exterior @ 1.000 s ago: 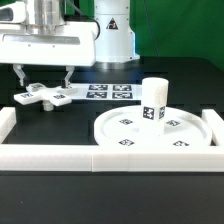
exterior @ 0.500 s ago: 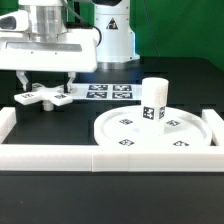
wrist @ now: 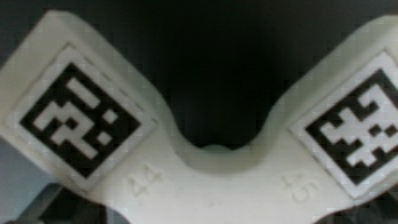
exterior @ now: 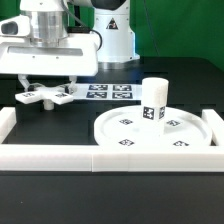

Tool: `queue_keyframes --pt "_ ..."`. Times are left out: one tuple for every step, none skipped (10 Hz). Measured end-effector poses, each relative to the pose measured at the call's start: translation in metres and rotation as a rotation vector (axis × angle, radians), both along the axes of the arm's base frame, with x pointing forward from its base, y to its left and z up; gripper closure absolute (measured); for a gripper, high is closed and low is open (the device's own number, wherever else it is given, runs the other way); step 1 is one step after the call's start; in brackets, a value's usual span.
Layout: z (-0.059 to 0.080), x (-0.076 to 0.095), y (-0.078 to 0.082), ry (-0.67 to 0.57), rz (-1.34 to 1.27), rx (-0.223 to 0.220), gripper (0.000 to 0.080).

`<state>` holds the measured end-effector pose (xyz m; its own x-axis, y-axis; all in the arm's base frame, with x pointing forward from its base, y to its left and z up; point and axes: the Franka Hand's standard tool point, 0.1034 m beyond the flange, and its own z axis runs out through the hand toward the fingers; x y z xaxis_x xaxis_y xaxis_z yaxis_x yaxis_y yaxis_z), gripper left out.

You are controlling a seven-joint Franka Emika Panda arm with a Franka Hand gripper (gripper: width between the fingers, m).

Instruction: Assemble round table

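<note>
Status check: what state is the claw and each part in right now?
claw: open, one finger on either side of the cross-shaped piece, not shut on it
cross-shaped piece: lying flat on the table, tags up
cylinder: standing upright on the disc
disc: flat on the table, rim up, carrying only the cylinder
marker board: flat on the table

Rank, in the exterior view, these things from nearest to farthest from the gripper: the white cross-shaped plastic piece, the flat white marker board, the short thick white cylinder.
1. White cross-shaped plastic piece: directly under the open gripper, exterior view's left.
2. Flat white marker board: middle, farther back.
3. Short thick white cylinder: exterior view's right, upright.
</note>
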<state>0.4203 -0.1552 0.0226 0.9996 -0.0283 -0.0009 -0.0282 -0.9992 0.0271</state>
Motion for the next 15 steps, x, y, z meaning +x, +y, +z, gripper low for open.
queue_keyframes --pt "-0.001 -0.001 0.000 0.002 0.000 0.000 0.0151" --pt "-0.001 -0.001 0.000 0.002 0.000 0.000 0.0171" --pt "-0.001 0.000 0.000 0.001 0.001 0.000 0.0298" --pt "0.000 0.001 0.001 0.001 0.002 0.001 0.0298" --pt "0.001 0.002 0.003 0.000 0.007 0.002 0.0353" --pt "0.003 0.004 0.006 -0.003 0.013 0.002 0.0353" --pt "0.005 0.007 0.011 -0.006 0.016 0.004 0.0353" --pt "0.010 0.012 0.021 -0.010 0.023 0.010 0.0353" --pt "0.020 0.019 0.037 -0.013 -0.007 0.022 0.0353" --pt "0.033 0.030 0.061 -0.021 -0.003 0.032 0.0353" --pt "0.043 0.037 0.078 -0.027 0.001 0.042 0.0353" --pt "0.054 0.044 0.096 -0.022 -0.026 0.058 0.0353" --pt "0.069 0.055 0.117 -0.021 -0.042 0.072 0.0353" --pt "0.080 0.064 0.131 -0.015 -0.052 0.081 0.0353" --pt "0.091 0.074 0.146 -0.006 -0.084 0.093 0.0351"
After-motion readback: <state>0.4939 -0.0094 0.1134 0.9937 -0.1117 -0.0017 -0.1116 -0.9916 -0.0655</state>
